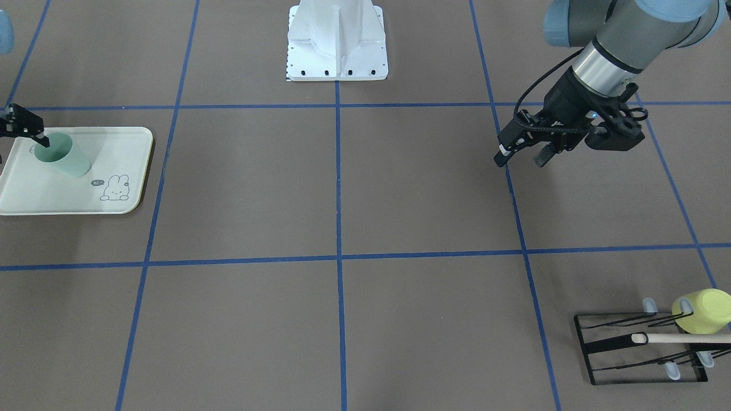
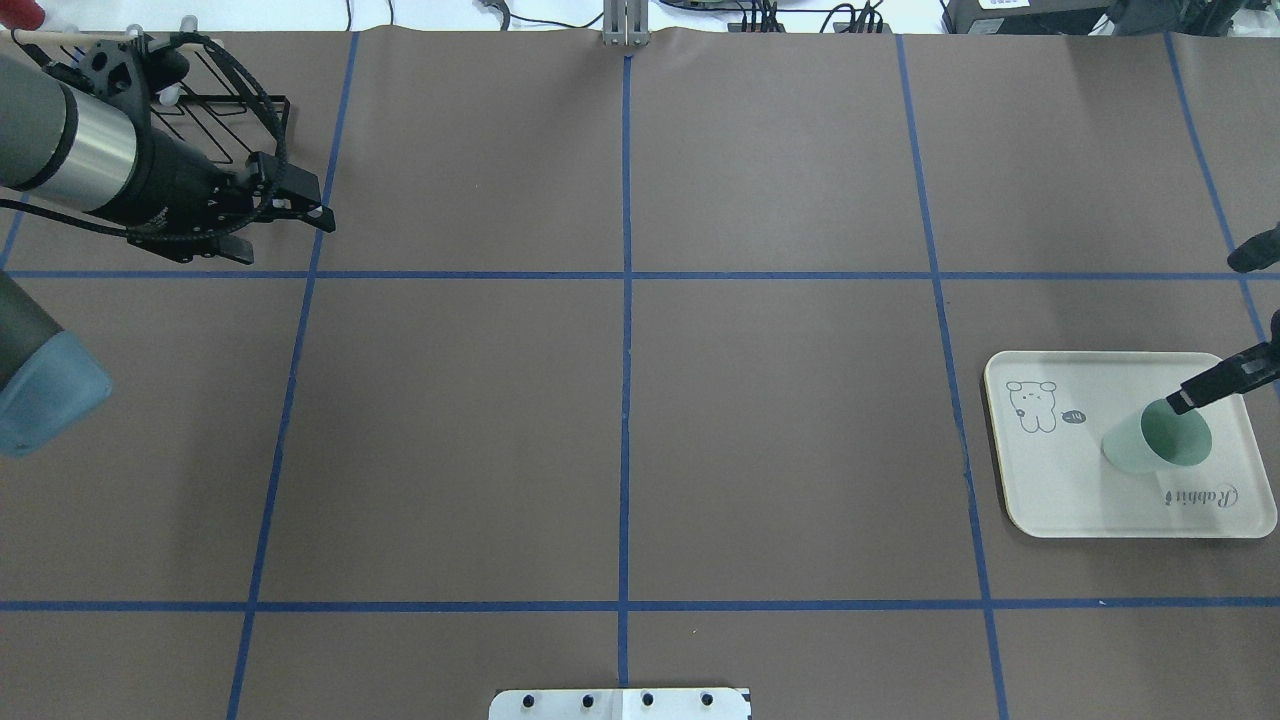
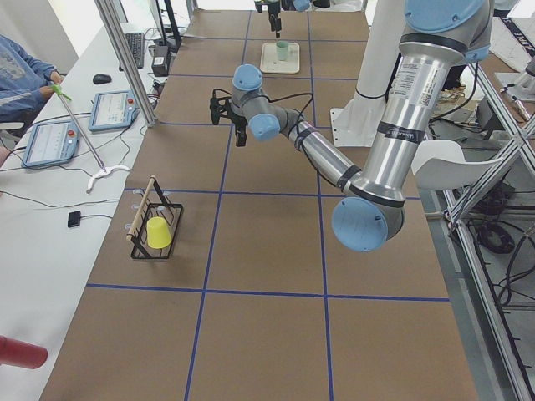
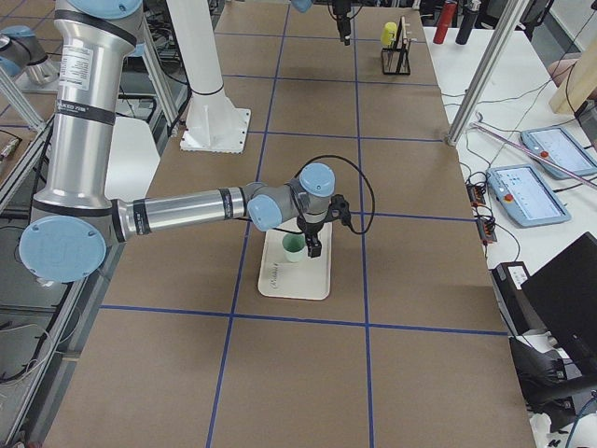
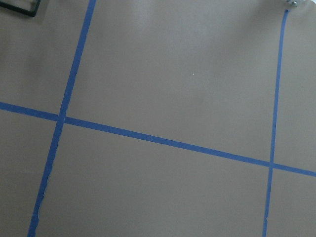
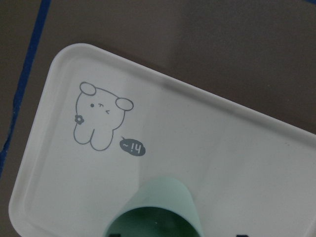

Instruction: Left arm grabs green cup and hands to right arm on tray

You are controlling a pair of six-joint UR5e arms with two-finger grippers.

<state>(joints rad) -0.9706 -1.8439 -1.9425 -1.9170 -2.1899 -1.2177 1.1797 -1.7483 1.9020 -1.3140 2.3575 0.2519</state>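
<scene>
1. The right gripper point(image 2: 1222, 380) is poised over the tray's point(image 1: 117, 145) edge. Both black fingers are held clear above the green cup point(image 1: 61, 157). The jaws are open, and the cup wall is not pinched.
2. The green cup is stood upright and mouth up on the tray, beside the bunny drawing point(image 1: 114, 188) and toward the tray's middle. A grip at the rim from above is judged to have been chosen so that the cup could be set down level. With the cup on the tray, only the drawing back of the right hand is judged to be left.
3. The left gripper point(image 1: 522, 154) is held well apart from the tray, above bare table point(image 1: 400, 200). Its jaws are spread and nothing is carried between them. This place is judged to leave the tray's surroundings free for the right arm.
4. Farthest from the tray, a yellow-green cup point(image 1: 703, 311) is hung on the black wire rack point(image 1: 605, 342). No part in the task is seen for it.
</scene>
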